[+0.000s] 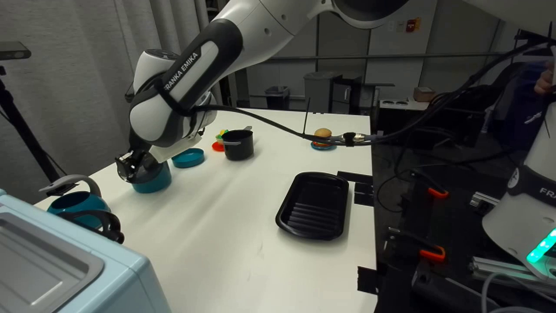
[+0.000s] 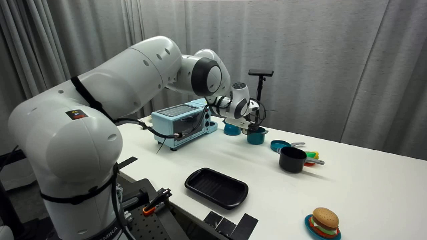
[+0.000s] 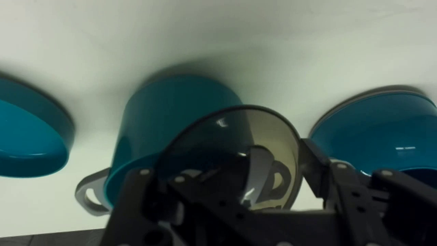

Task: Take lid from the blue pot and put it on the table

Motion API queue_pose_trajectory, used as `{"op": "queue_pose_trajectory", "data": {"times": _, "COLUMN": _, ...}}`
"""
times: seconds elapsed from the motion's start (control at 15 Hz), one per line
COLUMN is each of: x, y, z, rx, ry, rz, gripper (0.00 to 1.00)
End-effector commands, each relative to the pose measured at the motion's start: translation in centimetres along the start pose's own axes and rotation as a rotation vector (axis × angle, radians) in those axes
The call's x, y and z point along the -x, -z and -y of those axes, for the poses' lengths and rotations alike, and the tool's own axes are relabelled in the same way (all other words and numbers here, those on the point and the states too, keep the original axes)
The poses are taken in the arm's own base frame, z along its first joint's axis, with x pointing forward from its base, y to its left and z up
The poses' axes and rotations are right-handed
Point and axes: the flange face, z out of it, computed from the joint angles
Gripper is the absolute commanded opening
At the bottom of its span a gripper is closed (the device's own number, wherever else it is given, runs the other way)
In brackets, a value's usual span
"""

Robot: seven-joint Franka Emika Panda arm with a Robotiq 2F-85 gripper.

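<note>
The blue pot (image 3: 170,109) stands upright on the white table (image 1: 234,226) at its far side; it shows in both exterior views (image 1: 154,184) (image 2: 256,139). The lid (image 3: 271,128) is a see-through, dark-rimmed disc, tilted and off-centre over the pot's side, with part of the pot's opening uncovered. It also shows in an exterior view (image 1: 148,173). My gripper (image 3: 261,165) is at the lid, fingers some way apart; one finger presses on the rim, the other overlaps the dark part of the lid. It appears to hold the lid. The knob is not clear.
A teal kettle (image 3: 375,131) stands close on one side of the pot, a shallow blue pan (image 1: 188,158) on the other. A black pot (image 2: 292,161), a light-blue toaster oven (image 2: 183,116), a black tray (image 1: 315,208) and a toy burger (image 2: 325,220) are also on the table.
</note>
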Motion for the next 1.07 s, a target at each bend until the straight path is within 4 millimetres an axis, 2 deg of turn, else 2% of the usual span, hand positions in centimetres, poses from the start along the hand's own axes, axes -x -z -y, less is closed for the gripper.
{"op": "queue_pose_trajectory", "data": {"times": 0.0, "x": -0.4, "y": -1.0, "z": 0.2, "rx": -0.002, "ry": 0.002, "rz": -0.034, "gripper": 0.19}}
{"op": "queue_pose_trajectory", "data": {"times": 0.27, "x": -0.9, "y": -0.5, "z": 0.9, "rx": -0.018, "ry": -0.003, "rz": -0.032, "gripper": 0.01}}
{"op": "queue_pose_trajectory", "data": {"times": 0.33, "x": -1.8, "y": 0.2, "z": -0.1, "rx": -0.02, "ry": -0.004, "rz": -0.025, "gripper": 0.0}}
{"op": "queue_pose_trajectory", "data": {"times": 0.4, "x": -1.7, "y": 0.3, "z": -0.3, "rx": -0.021, "ry": -0.003, "rz": -0.016, "gripper": 0.03}}
{"op": "queue_pose_trajectory", "data": {"times": 0.53, "x": -1.7, "y": 0.9, "z": -1.0, "rx": -0.028, "ry": -0.001, "rz": 0.007, "gripper": 0.03}}
{"op": "queue_pose_trajectory", "data": {"times": 1.0, "x": 4.2, "y": 0.3, "z": 1.0, "rx": -0.033, "ry": 0.024, "rz": 0.18, "gripper": 0.03}}
